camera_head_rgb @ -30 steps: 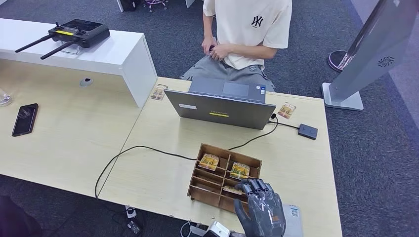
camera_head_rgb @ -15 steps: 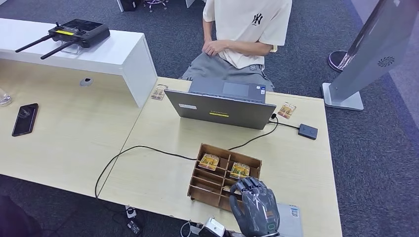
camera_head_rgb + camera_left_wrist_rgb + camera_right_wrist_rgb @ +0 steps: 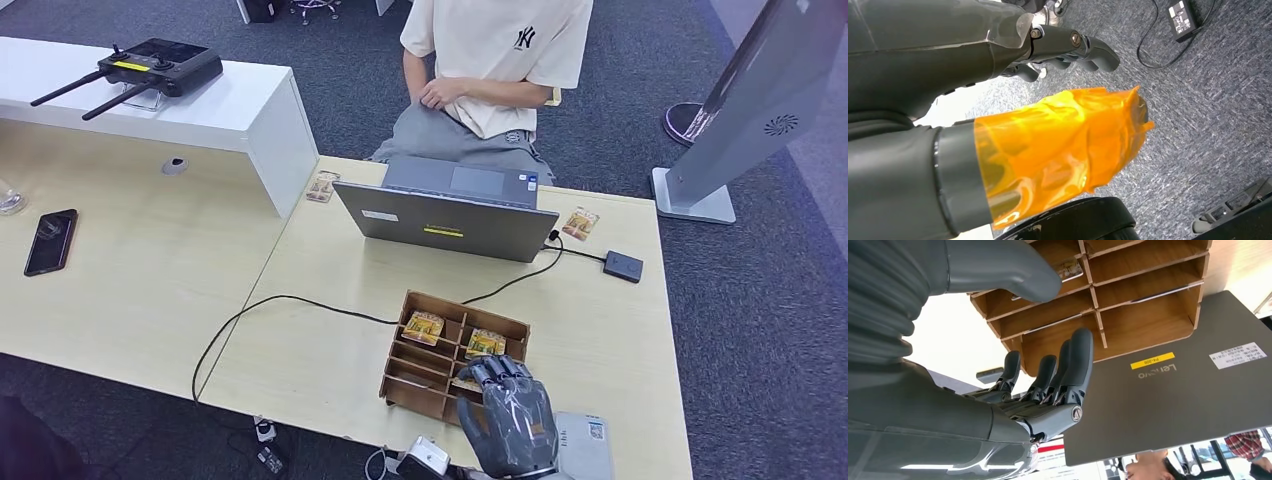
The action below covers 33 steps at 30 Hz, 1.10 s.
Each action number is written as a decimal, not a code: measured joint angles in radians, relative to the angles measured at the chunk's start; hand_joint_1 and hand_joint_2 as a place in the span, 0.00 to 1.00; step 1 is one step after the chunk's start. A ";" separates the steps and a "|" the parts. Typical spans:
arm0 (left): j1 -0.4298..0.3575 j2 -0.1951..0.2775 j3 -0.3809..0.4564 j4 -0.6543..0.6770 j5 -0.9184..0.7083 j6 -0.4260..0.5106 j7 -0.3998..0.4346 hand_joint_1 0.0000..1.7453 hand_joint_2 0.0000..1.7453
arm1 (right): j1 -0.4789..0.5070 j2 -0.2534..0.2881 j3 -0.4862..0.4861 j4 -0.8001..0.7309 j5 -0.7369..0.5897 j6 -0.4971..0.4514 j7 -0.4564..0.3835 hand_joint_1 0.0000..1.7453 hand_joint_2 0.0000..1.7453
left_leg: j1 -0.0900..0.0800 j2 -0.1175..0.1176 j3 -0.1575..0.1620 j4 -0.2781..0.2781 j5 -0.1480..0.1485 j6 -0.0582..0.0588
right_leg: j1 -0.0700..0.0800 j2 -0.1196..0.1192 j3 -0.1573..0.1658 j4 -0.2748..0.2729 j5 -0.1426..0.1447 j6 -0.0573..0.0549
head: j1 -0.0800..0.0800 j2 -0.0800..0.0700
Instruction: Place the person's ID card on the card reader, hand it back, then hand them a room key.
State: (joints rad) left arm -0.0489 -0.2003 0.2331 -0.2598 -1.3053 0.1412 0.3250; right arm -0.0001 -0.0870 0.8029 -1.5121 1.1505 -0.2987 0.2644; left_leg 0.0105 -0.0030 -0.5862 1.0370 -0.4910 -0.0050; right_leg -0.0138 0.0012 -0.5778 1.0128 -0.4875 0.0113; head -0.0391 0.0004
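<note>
A: We see the right hand [image 3: 513,415] above the wooden divided tray [image 3: 417,385], fingers apart, holding nothing; thumb over a near compartment where a card [image 3: 1068,271] lies flat.

B: We judge that room key thin, stiff, light and slick: pinch an exposed edge, not the face. Left hand [image 3: 998,100] hangs above the floor; it is open, not clenched.

Dark grey robot hand [image 3: 515,415], orange-wrapped thumb [image 3: 1063,150]

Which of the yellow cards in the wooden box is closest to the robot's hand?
The card in the box's near right compartment, partly under the right hand. The other cards lie further back.
</note>
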 joint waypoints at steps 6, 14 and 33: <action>0.000 0.000 0.000 0.000 0.003 0.003 0.001 0.00 0.00 | -0.008 0.005 0.000 0.021 -0.006 0.007 0.008 0.56 1.00 | 0.000 0.000 0.000 0.000 0.000 0.000 | 0.000 0.000 0.000 0.000 0.000 0.000 | 0.000 0.000; 0.000 0.000 0.000 0.000 0.003 0.003 0.004 0.00 0.00 | -0.021 0.014 -0.001 0.054 -0.008 0.015 0.019 0.56 1.00 | 0.000 0.000 0.000 0.000 0.000 0.000 | 0.000 0.000 0.000 0.000 0.000 0.000 | 0.000 0.000; 0.000 0.000 0.000 0.000 0.009 0.003 0.008 0.00 0.00 | -0.039 0.029 -0.005 0.121 0.002 0.019 0.051 0.58 1.00 | 0.000 0.000 0.000 0.000 0.000 0.000 | 0.000 0.000 0.000 0.000 0.000 0.000 | 0.000 0.000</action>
State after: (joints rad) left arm -0.0491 -0.2005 0.2331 -0.2598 -1.2962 0.1442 0.3329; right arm -0.0395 -0.0584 0.7983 -1.3908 1.1528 -0.2800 0.3152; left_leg 0.0106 -0.0030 -0.5862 1.0370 -0.4910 -0.0050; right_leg -0.0138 0.0012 -0.5779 1.0127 -0.4875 0.0113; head -0.0393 0.0004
